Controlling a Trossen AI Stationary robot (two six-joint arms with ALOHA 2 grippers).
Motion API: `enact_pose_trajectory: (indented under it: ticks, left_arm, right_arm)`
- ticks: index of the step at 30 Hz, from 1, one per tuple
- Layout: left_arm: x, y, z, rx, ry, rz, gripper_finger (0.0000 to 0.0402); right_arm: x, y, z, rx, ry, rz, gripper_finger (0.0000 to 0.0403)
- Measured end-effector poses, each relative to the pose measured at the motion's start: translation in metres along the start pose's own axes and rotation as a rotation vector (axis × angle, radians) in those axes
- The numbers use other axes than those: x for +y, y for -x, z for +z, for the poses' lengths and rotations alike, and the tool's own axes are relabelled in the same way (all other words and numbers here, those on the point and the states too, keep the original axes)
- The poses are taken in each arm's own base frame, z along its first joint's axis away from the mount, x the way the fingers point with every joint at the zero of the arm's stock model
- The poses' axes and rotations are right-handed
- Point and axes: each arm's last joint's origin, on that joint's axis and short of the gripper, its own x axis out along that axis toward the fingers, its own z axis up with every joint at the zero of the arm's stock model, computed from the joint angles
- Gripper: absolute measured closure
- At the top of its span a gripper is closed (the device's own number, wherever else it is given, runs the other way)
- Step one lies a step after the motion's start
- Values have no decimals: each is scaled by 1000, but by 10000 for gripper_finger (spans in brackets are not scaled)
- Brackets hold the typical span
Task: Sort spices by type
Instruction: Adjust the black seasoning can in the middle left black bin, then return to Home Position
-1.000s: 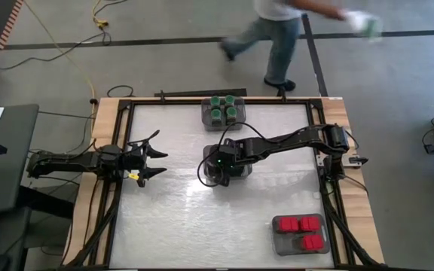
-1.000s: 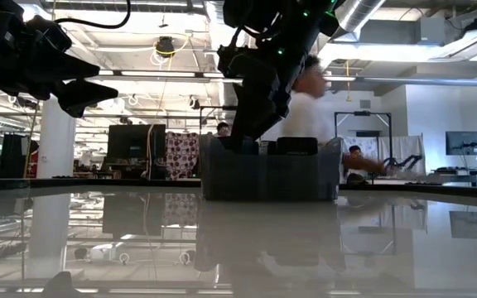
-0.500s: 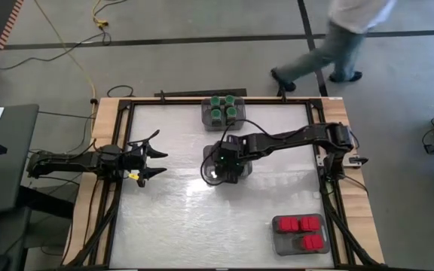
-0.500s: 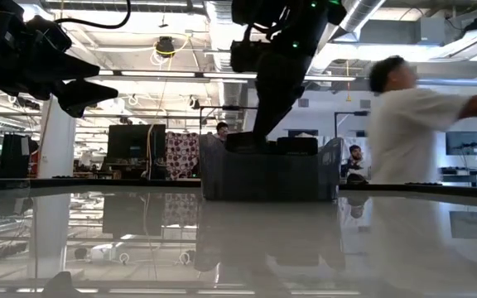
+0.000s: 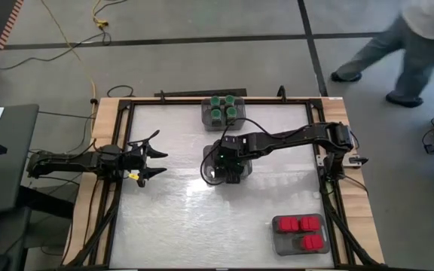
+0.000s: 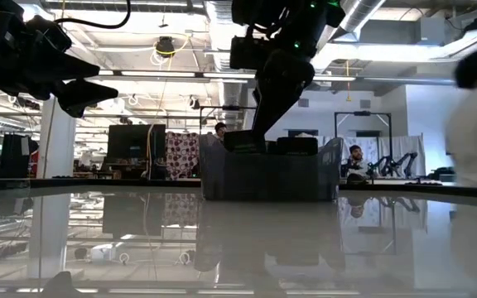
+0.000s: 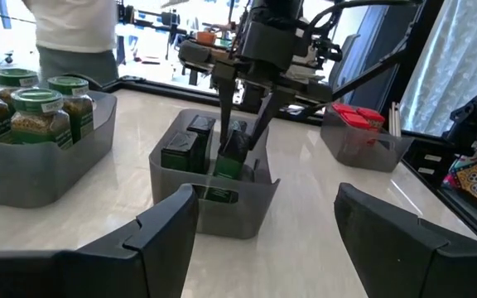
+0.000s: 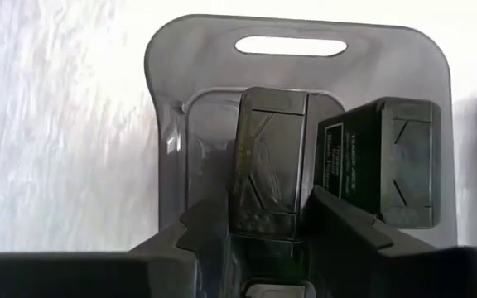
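**A:** High view first: what surrounds the work?

**B:** The right gripper (image 5: 224, 167) reaches into the middle bin (image 5: 243, 170) at table centre; the green-capped jars (image 5: 224, 109) sit in a bin at twelve o'clock by the far edge; the red-capped jars (image 5: 301, 231) sit in a bin at five o'clock near the front edge; the left gripper (image 5: 155, 154) hangs at nine o'clock with its fingers spread and nothing between them; a person (image 5: 417, 45) walks past beyond the table; bare tabletop lies between the bins.

**A:** Low view?

**B:** The right arm drops into the middle bin from above; open table lies in front.

**A:** Left wrist view?

**B:** The right gripper's fingers (image 7: 263, 124) straddle a black-topped box (image 7: 232, 151); another black box stands beside it.

**A:** Right wrist view?

**B:** The fingers clasp that box inside the bin; its neighbour stands just beside, close to the bin wall.
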Motion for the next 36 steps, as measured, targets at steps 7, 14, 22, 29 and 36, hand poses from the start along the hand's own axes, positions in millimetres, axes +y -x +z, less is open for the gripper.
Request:
enact_pose_trajectory:
  ticks: [7, 14, 22, 29, 36]
  left_arm:
    - [0, 0, 0, 0, 0, 0, 131]
    - [0, 0, 0, 0, 0, 0, 131]
    - [0, 0, 0, 0, 0, 0, 131]
    - [0, 0, 0, 0, 0, 0, 131]
    - [0, 0, 0, 0, 0, 0, 131]
  right_arm:
    - [0, 0, 1, -9, 24, 5, 222]
    - [1, 0, 0, -5, 25, 23, 220]
    - [-1, 0, 0, -4, 20, 21, 216]
    - [-1, 0, 0, -3, 20, 21, 211]
    - [-1, 0, 0, -3, 19, 20, 181]
